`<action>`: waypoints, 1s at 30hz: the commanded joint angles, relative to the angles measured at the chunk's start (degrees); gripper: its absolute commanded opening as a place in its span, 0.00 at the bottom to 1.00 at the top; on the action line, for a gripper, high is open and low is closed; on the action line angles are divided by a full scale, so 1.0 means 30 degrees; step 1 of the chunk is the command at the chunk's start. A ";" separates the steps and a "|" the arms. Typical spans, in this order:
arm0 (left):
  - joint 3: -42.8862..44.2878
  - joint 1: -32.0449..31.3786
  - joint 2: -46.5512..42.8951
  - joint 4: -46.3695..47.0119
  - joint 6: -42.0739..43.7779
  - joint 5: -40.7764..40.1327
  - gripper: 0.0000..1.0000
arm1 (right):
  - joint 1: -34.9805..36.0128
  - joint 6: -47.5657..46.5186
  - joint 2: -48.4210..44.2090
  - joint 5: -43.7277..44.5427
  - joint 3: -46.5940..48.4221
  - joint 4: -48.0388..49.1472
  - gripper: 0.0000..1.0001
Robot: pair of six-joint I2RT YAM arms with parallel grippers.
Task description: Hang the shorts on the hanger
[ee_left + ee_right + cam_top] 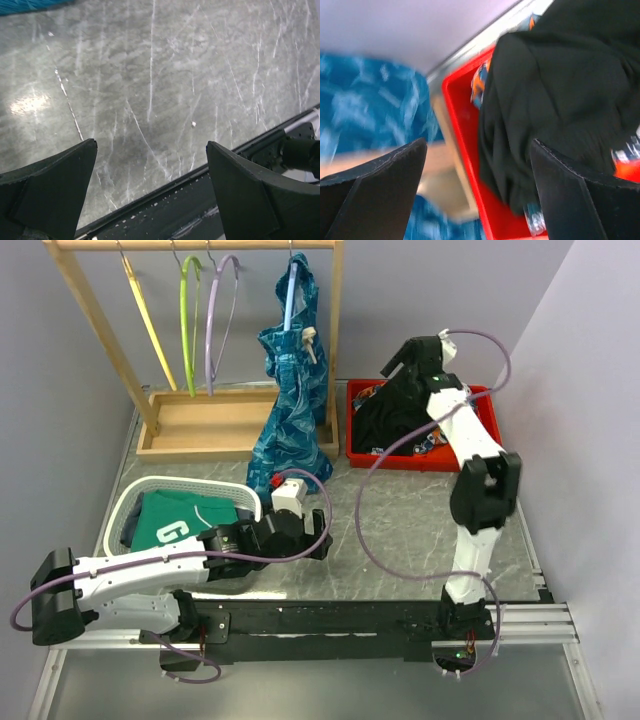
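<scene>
Right wrist view: holding the right pincer [479, 145] spread wide, grasping nothing, hovering above the black shorts [560, 90] heaped in the red bin [462, 120]. Holding the left pincer [150, 145] released too, low over the tabletop [150, 75]. Seeing the lavender hanger [209, 350] dangling from the wooden rack [97, 330], well apart.

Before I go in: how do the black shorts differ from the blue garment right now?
The shorts are plain black; the blue garment is patterned. The shorts lie heaped in the red bin; the blue garment hangs full length from the rack. Shared: both are limp cloth.
</scene>
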 commanded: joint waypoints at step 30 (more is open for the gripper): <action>0.1008 0.1854 0.0622 0.0358 0.0863 0.2414 0.96 | -0.0740 0.0266 -0.0479 0.0422 -0.3422 0.3140 0.00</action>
